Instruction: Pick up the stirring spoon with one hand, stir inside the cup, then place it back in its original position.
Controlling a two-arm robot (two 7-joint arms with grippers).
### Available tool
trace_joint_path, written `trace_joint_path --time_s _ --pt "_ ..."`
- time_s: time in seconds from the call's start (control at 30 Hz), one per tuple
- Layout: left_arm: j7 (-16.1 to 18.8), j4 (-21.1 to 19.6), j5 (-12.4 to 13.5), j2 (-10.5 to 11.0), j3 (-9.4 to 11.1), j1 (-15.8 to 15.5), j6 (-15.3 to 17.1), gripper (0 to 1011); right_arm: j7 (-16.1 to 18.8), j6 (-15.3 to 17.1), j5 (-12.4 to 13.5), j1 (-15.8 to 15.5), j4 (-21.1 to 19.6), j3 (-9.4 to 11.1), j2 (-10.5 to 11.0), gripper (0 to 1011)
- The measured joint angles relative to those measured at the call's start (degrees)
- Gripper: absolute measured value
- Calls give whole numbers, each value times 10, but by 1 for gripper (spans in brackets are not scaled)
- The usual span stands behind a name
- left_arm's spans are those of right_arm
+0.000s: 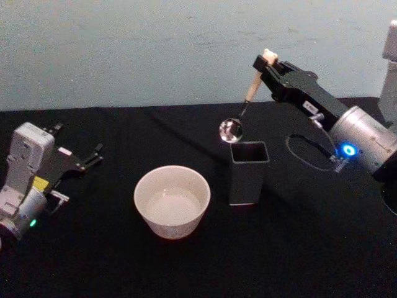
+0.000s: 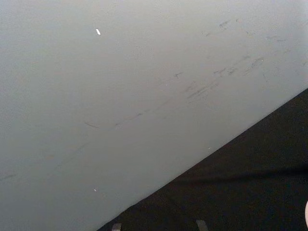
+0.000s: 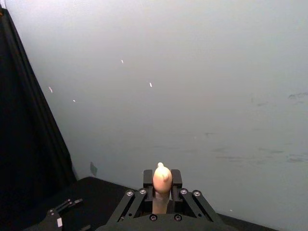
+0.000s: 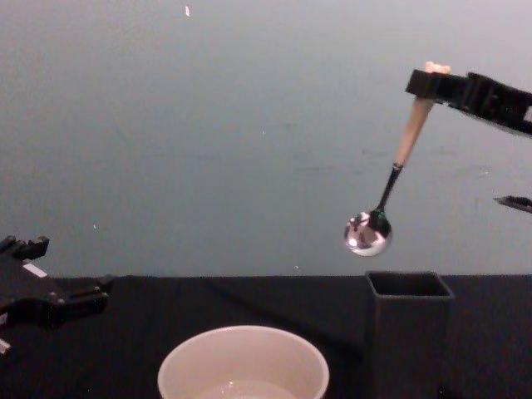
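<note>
The right gripper (image 1: 268, 62) has its fingers clamped on the spoon (image 1: 243, 108), whose bowl hangs just above the holder (image 1: 248, 177) at the cup's (image 1: 162, 226) three o'clock. I cannot tell if stirring is done; the spoon isn't back. The left gripper (image 1: 93, 155) rests at nine o'clock, fingers spread.

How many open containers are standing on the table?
2. The cream cup sits front-centre on the black table; the dark square-mouthed holder stands just right of it, apart. The right end effector holds the stirring spoon above the holder; the left end effector rests far left.
</note>
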Motion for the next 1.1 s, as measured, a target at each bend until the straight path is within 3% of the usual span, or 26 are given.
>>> trace_joint_path --time_s 0.33,0.5,1.1 --pt "0 0 0 0 0 0 0 1001 0 -20 8 -33 -27 12 37 215" --pt "0 0 0 0 0 0 0 1001 0 -27 5 -40 -23 11 46 215" --pt "0 0 0 0 0 0 0 1001 3 -37 -42 -23 29 -22 31 215"
